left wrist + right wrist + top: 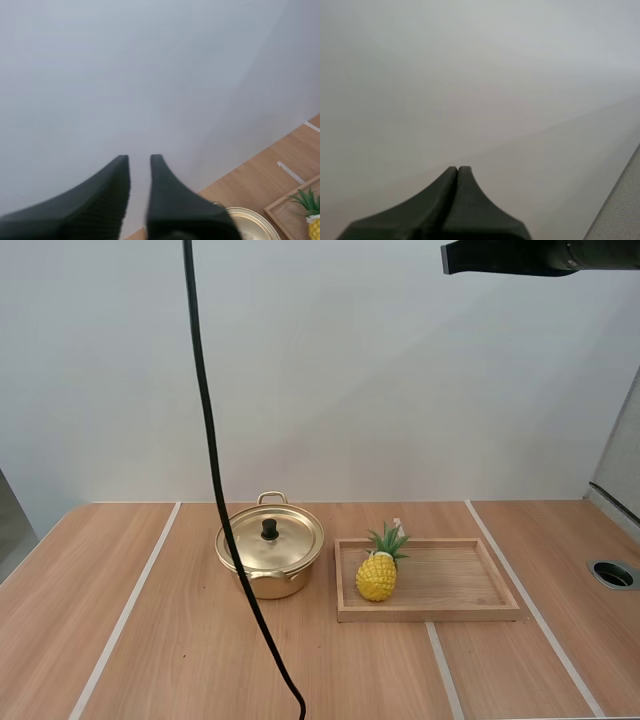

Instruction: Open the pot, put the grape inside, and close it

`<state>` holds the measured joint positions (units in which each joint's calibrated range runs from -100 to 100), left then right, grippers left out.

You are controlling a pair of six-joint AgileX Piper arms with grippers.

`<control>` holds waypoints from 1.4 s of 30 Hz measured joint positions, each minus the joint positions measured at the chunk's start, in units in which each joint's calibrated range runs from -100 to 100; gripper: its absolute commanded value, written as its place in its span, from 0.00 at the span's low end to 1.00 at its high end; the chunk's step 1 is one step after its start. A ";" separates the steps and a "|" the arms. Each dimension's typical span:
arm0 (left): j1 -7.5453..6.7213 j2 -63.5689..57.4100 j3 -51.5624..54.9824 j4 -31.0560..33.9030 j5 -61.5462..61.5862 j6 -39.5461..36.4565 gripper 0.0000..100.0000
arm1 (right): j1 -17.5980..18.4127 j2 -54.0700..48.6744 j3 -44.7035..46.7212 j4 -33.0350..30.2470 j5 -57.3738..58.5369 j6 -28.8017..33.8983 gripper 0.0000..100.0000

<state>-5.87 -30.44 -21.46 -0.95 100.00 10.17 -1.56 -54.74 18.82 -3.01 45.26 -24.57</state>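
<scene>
One lidded pot point(275, 583), pineapple point(377, 577) on tray point(450, 580)

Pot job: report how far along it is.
The job looks done: the lid sits on the pot, the grape is out of sight, presumably inside, and a pineapple stands in the wooden tray. Nothing is in hand: the left hand is nearly closed and empty, and the right hand is shut on nothing. Left to do: nothing but to draw the arms back.

Pot point(285, 540) sat just beside tray point(450, 580); pineapple point(377, 577) blocked tray's left end; tabletop point(190, 660) in front lay open.
</scene>
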 measured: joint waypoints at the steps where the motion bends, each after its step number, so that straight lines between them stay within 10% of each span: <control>1: 0.00 -1.56 0.00 0.12 0.00 -0.22 0.00 | 0.00 0.00 0.00 0.00 0.00 0.00 0.00; 17: 0.00 -20.71 0.51 -0.47 -12.90 -13.45 0.00 | 0.00 -2.50 0.28 1.31 6.00 0.00 0.00; 32: 0.91 -45.52 20.84 8.08 -30.08 -21.76 0.00 | 0.00 -25.61 0.54 6.71 -0.92 6.78 0.00; 42: 2.41 -57.86 32.36 13.13 -34.58 -28.00 0.00 | 0.00 -36.60 0.42 -9.50 -0.23 21.78 0.00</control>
<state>-3.46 -88.30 10.90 12.18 65.42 -17.83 -1.56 -91.34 19.24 -12.51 45.03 -2.79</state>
